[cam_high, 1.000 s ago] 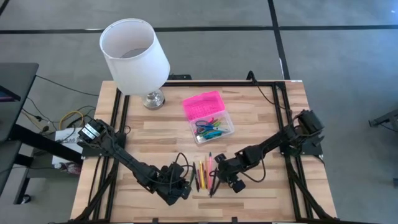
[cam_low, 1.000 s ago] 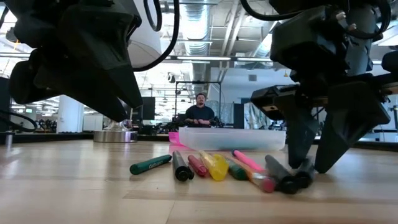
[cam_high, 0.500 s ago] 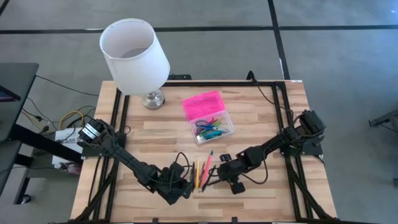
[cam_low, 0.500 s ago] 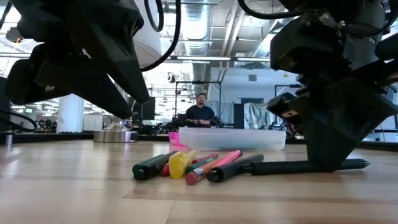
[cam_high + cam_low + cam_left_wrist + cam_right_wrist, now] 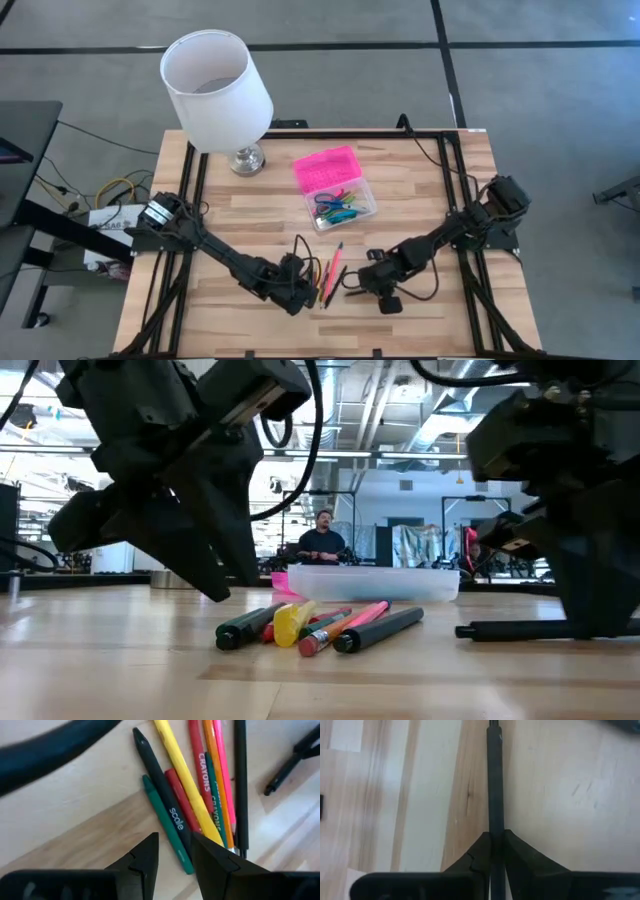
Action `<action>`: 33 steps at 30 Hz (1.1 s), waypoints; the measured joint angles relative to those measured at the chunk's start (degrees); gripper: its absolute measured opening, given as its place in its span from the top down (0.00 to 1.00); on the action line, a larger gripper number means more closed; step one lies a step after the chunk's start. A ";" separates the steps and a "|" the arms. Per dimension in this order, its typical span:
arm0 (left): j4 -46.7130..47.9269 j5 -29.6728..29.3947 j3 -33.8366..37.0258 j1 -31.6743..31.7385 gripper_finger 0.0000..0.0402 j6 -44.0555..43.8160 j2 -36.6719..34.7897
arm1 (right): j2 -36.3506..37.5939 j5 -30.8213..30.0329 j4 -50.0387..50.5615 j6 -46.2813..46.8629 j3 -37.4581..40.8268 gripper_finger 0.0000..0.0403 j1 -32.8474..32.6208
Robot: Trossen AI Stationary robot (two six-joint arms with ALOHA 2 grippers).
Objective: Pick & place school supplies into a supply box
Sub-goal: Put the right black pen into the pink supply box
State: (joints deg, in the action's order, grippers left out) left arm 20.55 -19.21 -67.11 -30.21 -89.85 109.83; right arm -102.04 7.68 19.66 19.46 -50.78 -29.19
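I had the right gripper [image 5: 496,842] down at the near edge of the table [image 5: 420,180], right of centre, its two fingers pinched together on a thin black pen [image 5: 494,780]. In the low view that pen [image 5: 520,629] lay level on the wood, sticking out leftward from the gripper, apart from the other supplies.

The left gripper [image 5: 175,851] hung low over the near end of the loose bundle of school supplies [image 5: 330,275], fingers parted with a narrow gap and nothing between them. Through its wrist camera I saw a green marker [image 5: 167,825], a black one [image 5: 160,785], a red crayon [image 5: 181,800], a yellow pen [image 5: 185,775] and pink and orange sticks fanned side by side, touching.

The supply box [image 5: 345,205] sat open farther back near the table's middle, its pink lid [image 5: 327,168] folded away to the far side, blue-handled scissors [image 5: 335,212] inside the clear base. A white lamp [image 5: 215,90] stood at the far left. A person [image 5: 322,540] sat in the room beyond.
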 joint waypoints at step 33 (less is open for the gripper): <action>-0.36 1.58 -0.05 1.98 0.74 7.26 -0.03 | 1.23 -0.30 2.56 19.28 0.22 0.90 -2.98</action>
State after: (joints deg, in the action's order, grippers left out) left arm 20.19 -17.63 -67.16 -28.23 -82.59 109.80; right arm -100.82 7.38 22.22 38.74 -50.57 -32.16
